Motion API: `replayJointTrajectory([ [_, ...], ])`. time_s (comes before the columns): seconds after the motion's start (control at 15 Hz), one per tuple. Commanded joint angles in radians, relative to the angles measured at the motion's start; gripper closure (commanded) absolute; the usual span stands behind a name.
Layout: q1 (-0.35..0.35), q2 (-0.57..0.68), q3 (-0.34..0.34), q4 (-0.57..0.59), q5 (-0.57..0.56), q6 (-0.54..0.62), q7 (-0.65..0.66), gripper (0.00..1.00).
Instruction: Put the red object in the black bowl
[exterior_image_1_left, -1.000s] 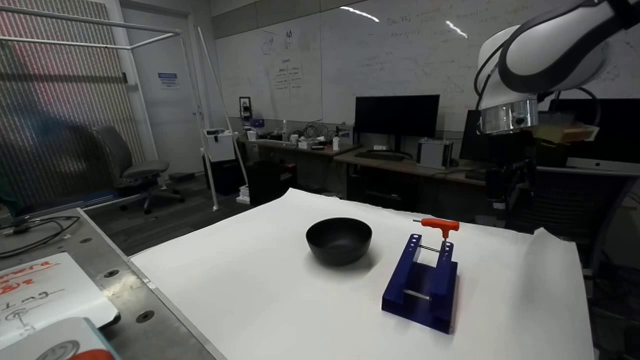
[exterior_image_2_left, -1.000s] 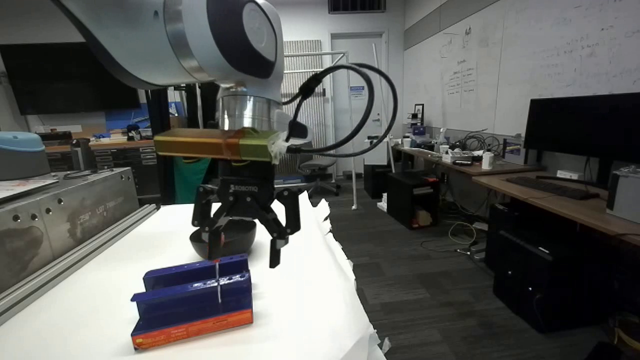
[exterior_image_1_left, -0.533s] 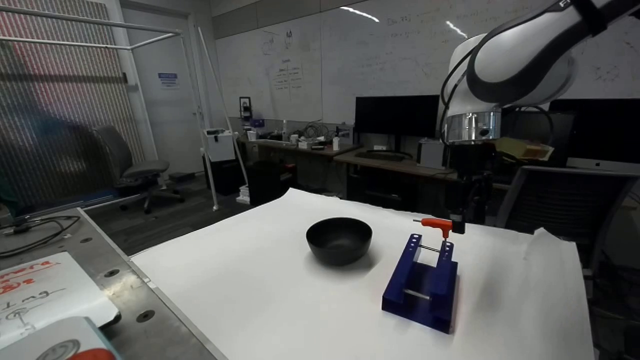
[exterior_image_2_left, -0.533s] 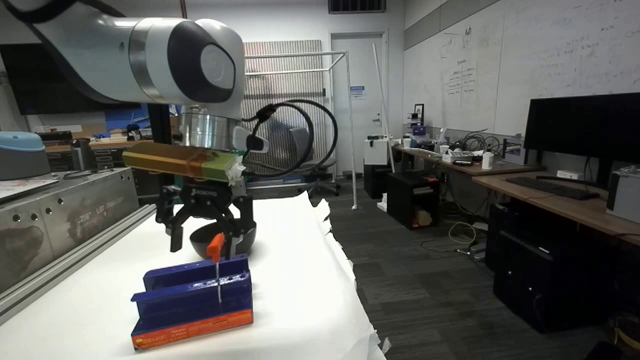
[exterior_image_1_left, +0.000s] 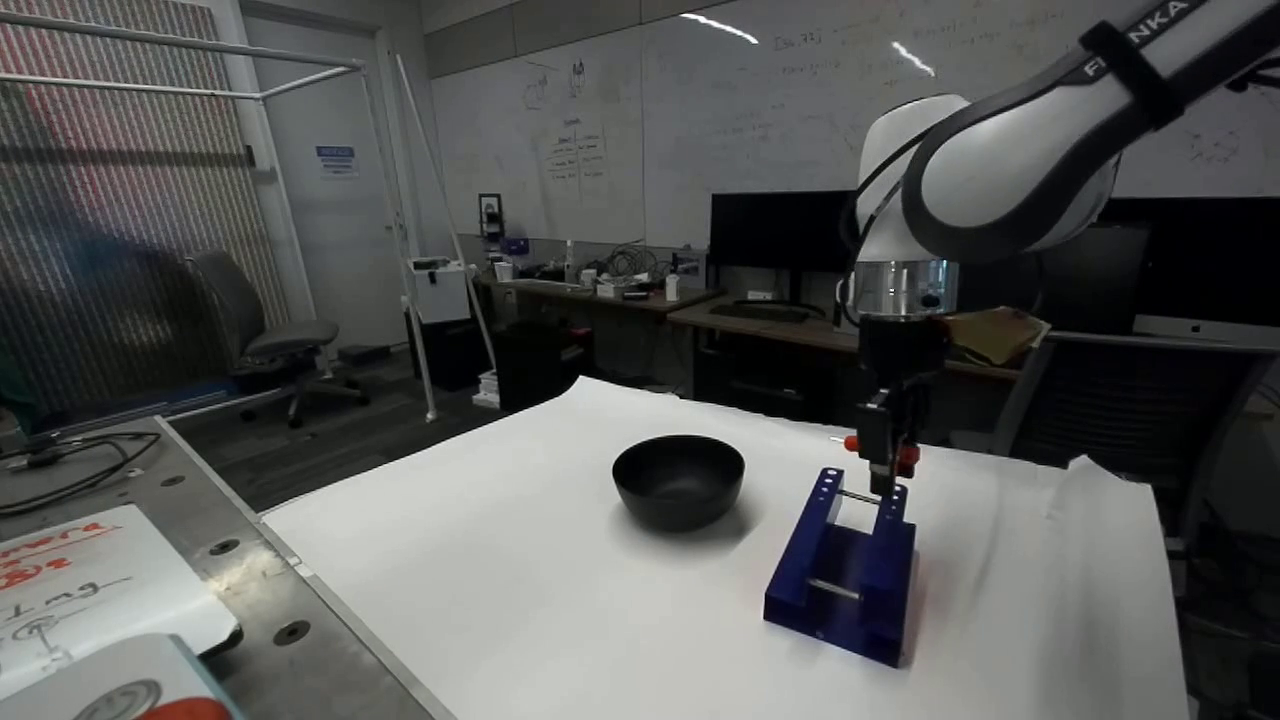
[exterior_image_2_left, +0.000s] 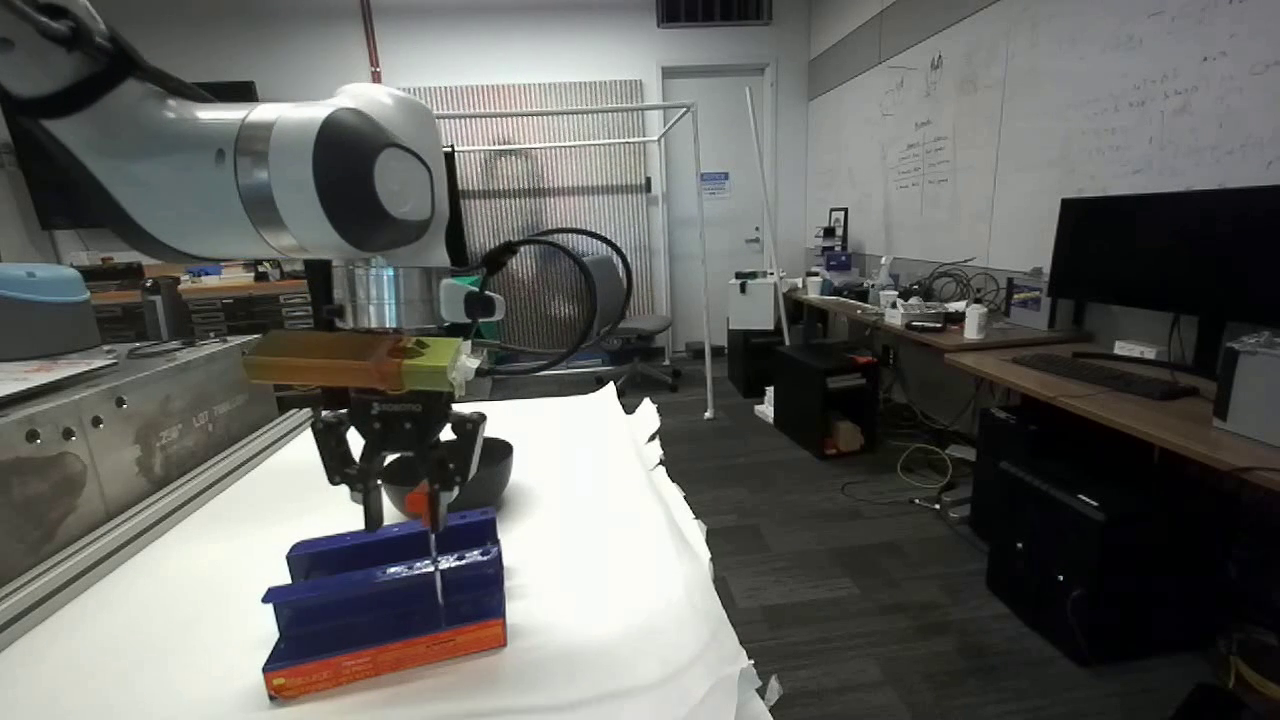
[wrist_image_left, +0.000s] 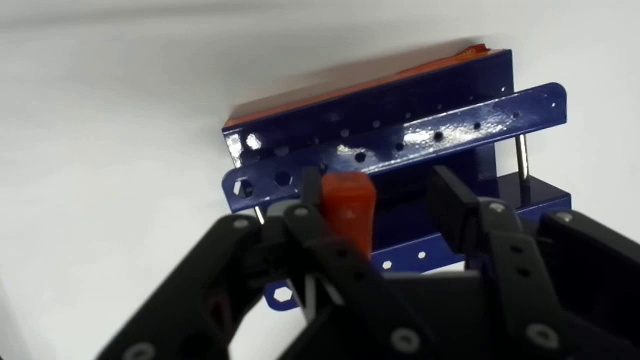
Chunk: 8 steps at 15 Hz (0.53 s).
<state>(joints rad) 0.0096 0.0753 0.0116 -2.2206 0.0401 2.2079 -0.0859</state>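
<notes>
The red object is a T-handled hex key whose red-orange handle (wrist_image_left: 350, 205) sits above one end of the dark blue rack (exterior_image_1_left: 835, 580). Its metal shaft (exterior_image_2_left: 437, 575) stands upright in that rack. My gripper (wrist_image_left: 378, 200) points down with a finger on either side of the handle. In the wrist view the handle is right beside the left finger, and a clear gap separates it from the right finger (wrist_image_left: 452, 210), so the jaws are open. In an exterior view a finger partly hides the handle. The black bowl (exterior_image_1_left: 678, 490) rests apart from the rack on the white-covered table.
A metal beam (exterior_image_2_left: 130, 430) runs along one side of the white table sheet (exterior_image_1_left: 520, 560). A monitor (exterior_image_1_left: 785, 230) and desks stand beyond the table, with an office chair (exterior_image_1_left: 1130, 420) close to its far edge.
The arm has swung across and down until its fingers straddle the red handle, and the fingers have drawn closer together. The rack, the red object and the bowl stay where they were.
</notes>
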Motion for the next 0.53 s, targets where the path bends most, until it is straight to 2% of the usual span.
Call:
replayJointTrajectory([
  [0.0, 0.004, -0.007, 0.001, 0.008, -0.061, 0.038, 0.003, 0.74],
  [0.13, 0.002, -0.014, -0.002, 0.005, -0.093, 0.048, 0.012, 0.89],
  [0.27, 0.004, -0.022, -0.004, 0.003, -0.129, 0.054, 0.032, 0.93],
  [0.33, 0.006, -0.028, -0.004, 0.003, -0.152, 0.051, 0.047, 0.88],
  [0.47, 0.01, -0.061, -0.002, 0.011, -0.194, 0.015, 0.066, 0.88],
])
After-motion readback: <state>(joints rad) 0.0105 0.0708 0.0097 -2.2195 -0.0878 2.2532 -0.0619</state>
